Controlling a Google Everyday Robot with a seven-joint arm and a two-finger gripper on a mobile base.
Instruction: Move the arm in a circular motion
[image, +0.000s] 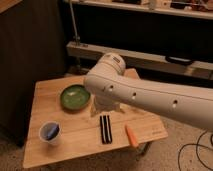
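The arm (150, 97) is large and glossy white. It reaches in from the right edge across the wooden table (80, 145). Its rounded joint (111, 65) sits over the table's back middle, and small dark screw holes dot the thick link. Under that joint the cream-coloured gripper (106, 106) points down, well above the tabletop and right of a green bowl (75, 96). Most of the gripper is hidden behind the link.
A white cup (50, 133) holding something blue stands at the table's front left. A black striped block (105, 128) and an orange carrot (131, 135) lie near the front. Metal shelving (150, 57) runs behind. Cables (197, 150) lie on the floor at right.
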